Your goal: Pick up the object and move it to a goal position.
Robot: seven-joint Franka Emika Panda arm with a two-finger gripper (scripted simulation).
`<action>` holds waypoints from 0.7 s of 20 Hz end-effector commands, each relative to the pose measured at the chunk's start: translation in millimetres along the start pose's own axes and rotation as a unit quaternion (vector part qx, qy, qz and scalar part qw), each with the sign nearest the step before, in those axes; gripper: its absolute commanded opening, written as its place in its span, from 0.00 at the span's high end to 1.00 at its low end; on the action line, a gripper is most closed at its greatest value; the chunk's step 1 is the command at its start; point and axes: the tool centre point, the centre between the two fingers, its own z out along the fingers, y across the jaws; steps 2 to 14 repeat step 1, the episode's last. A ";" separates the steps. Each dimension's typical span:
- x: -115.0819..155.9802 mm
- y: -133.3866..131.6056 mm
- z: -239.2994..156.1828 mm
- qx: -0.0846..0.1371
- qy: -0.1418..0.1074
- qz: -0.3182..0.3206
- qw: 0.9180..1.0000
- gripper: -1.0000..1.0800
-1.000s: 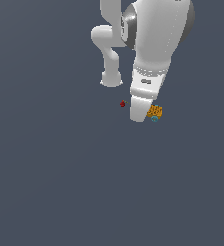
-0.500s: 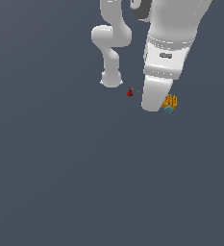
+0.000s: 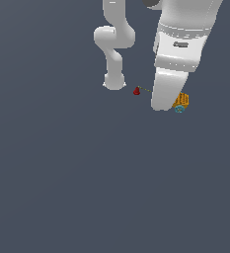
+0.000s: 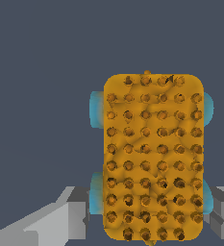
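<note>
One object point(image 3: 181, 102) is showing, you're looking at a small orange block with dark speckles and cyan-blue bits, sitting at the tip of the white gripper point(image 3: 172, 105) in the exterior view, poking out on the exterior view's right. In the wrist view the object point(image 4: 153, 156) is filling the frame, upright orange slab with rows of dark dots, cyan bits on both sides. Grey fingers point(image 4: 68, 218) are sitting on either side of its lower part, touching or nearly so; the gripper point(image 4: 147, 216) is pinching the object as far as you can tell. A tiny red cone on a thin string is hanging out to the gripper's left in the exterior view, part of the object. The arm's base point(image 3: 114, 81) is standing beyond the cone. Whether the object is touching the grey floor point(image 3: 62, 188) is not clear.
</note>
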 end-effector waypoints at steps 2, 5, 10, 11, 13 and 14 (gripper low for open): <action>0.5 0.6 -1.7 0.000 0.000 0.000 1.000 1.00; 0.5 0.6 -1.7 0.000 0.000 0.000 1.000 1.00; 0.5 0.6 -1.7 0.000 0.000 0.000 1.000 1.00; 0.5 0.6 -1.7 0.000 0.000 0.000 1.000 1.00; 0.5 0.6 -1.7 0.000 0.000 0.000 1.000 1.00; 0.5 0.6 -1.7 0.000 0.000 0.000 1.000 1.00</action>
